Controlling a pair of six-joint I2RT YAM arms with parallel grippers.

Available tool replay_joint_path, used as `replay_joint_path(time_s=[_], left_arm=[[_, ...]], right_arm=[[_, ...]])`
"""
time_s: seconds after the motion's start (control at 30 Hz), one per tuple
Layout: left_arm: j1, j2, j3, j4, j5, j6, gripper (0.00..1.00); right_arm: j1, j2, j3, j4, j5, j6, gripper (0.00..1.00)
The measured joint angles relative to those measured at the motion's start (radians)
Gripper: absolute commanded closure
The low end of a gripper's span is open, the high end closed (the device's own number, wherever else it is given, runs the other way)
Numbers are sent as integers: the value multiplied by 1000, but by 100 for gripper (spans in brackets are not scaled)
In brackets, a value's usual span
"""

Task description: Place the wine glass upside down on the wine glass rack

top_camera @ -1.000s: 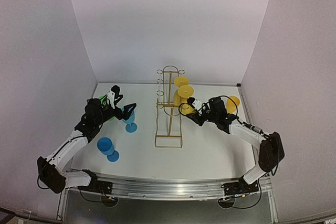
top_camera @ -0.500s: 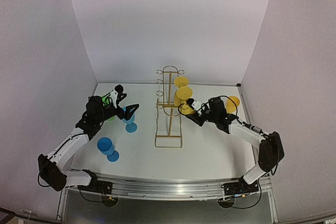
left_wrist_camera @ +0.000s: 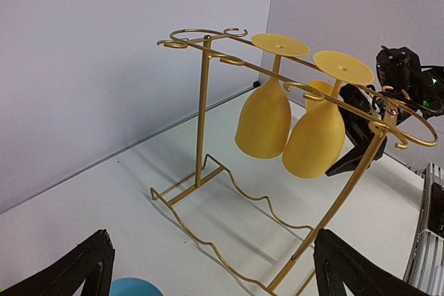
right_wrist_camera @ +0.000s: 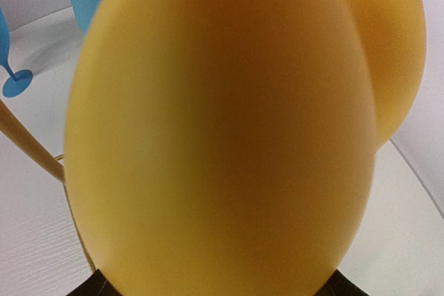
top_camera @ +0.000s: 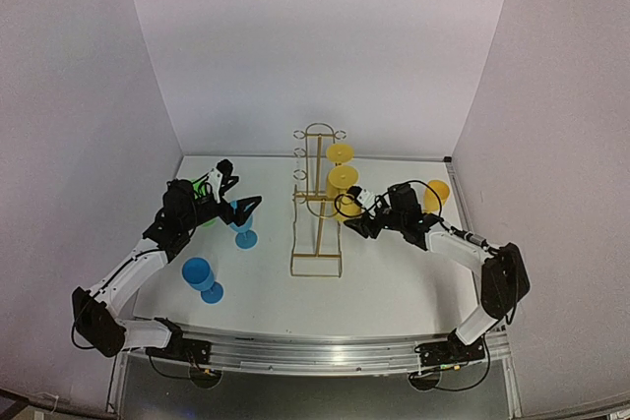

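Wine glass rack (top_camera: 316, 206): one; gold wire, standing mid-table, running near to far with its arched end far.

Yellow wine glasses: three; the rack is carrying two, both hanging upside down by their feet on its right side, bowls just beside each other; far yellow wine glass (left_wrist_camera: 263, 119) hanging free; near yellow wine glass (left_wrist_camera: 316, 140), the one being placed, hanging with the right gripper (top_camera: 350, 211) straddling its bowl; third yellow glass (top_camera: 436, 191) sitting on the table well right of the rack, near the far right corner.

Blue wine glasses: two; both standing upright left of the rack; far blue glass (top_camera: 244, 223) sitting just under the left gripper (top_camera: 240, 186); near blue glass (top_camera: 200, 275) standing apart, closer to the near edge.

Green item (top_camera: 203, 186): one; mostly hidden behind the left arm, kind not readable.

Grippers: two; the left one is hovering with fingers spread wide, clasping nothing; the right one is sitting with a finger on either side of the bowl, and I cannot tell whether it is pressing or standing loose.

Room: white table (top_camera: 394, 282) showing bare surface near and right of the rack; walls closing in left, far and right; a metal rail (top_camera: 315, 349) running along the near edge.
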Motion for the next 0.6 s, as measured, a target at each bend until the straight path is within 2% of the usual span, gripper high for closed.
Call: replay_joint_path(time_s=[0.37,0.6], left_arm=[[0,0,0,0,0,5,1],[0,-2,0,0,0,8,1]], right_arm=[[0,-11,0,-3,41,28,3],[0,-77,-29,-15,78,42,2]])
